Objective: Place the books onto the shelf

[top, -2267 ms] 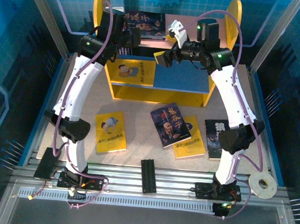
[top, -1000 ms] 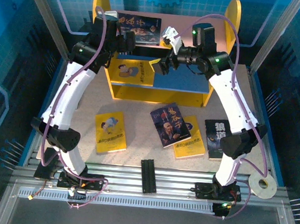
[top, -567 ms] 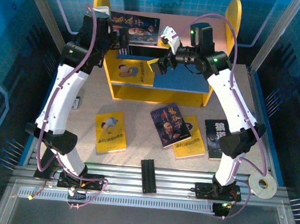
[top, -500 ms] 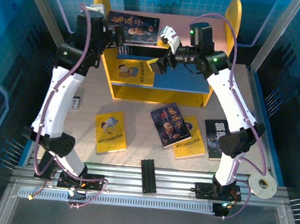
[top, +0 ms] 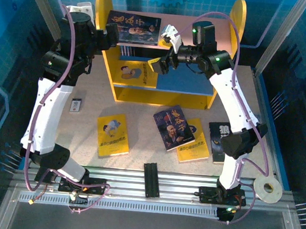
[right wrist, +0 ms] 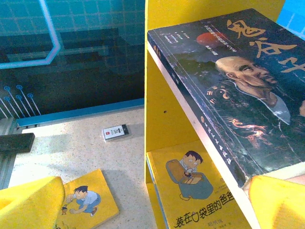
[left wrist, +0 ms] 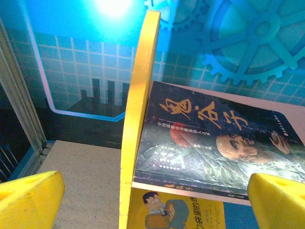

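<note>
The shelf [top: 107,66] stands at the back of the table. A dark portrait book [top: 133,28] lies flat on its pink upper board [top: 197,25], at the left end. A yellow cartoon book [top: 137,73] lies on the blue lower board [top: 185,80]. On the table lie a yellow book [top: 112,135], a dark portrait book [top: 174,128] overlapping another yellow book [top: 195,145], and a dark wolf book [top: 218,142]. My left gripper [top: 113,37] is open beside the shelf's left panel [left wrist: 138,119]. My right gripper [top: 162,63] hangs open in front of the shelf, with nothing between its fingers [right wrist: 276,202].
A small white-and-black card [top: 76,105] lies on the table left of the shelf. A tape roll [top: 267,190] and a black block [top: 151,179] rest on the near rails. Blue walls close in the back and the sides.
My left arm has swung back to the left, off the upper board, and the dark portrait book stays there. My right gripper edged slightly left.
</note>
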Motion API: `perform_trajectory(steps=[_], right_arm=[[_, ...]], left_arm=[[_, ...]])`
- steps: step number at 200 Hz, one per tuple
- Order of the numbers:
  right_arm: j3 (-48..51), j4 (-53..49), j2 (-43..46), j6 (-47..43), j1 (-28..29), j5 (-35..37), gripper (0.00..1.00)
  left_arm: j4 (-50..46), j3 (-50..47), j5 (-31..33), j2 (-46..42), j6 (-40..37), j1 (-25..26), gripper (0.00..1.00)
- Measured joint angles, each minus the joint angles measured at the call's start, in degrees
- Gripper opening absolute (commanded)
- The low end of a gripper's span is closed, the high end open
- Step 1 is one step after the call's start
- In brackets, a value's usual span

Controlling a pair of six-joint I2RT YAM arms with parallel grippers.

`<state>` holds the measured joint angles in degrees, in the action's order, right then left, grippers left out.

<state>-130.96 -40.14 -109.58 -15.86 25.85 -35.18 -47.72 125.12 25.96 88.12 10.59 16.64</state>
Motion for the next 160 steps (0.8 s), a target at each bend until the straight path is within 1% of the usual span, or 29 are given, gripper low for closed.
perform_trajectory(steps=[90,126,160], right_arm=[[-3.0,-2.2,-1.4,0.7,-0.4,-1.3,1.00],[-2.9,0.7,-1.4,8.3,-3.2,-6.3,1.00],[-3.5,3.5,-2.1,15.2,-7.1,-7.4,1.00]], left_arm=[[-0.2,-1.0,-5.0,0.3,0.0,0.0,0.99],[-0.9,-1.1,-8.0,0.3,0.5,0.0,0.99],[-1.0,-2.9,-11.9,0.3,2.6,0.7,0.99]])
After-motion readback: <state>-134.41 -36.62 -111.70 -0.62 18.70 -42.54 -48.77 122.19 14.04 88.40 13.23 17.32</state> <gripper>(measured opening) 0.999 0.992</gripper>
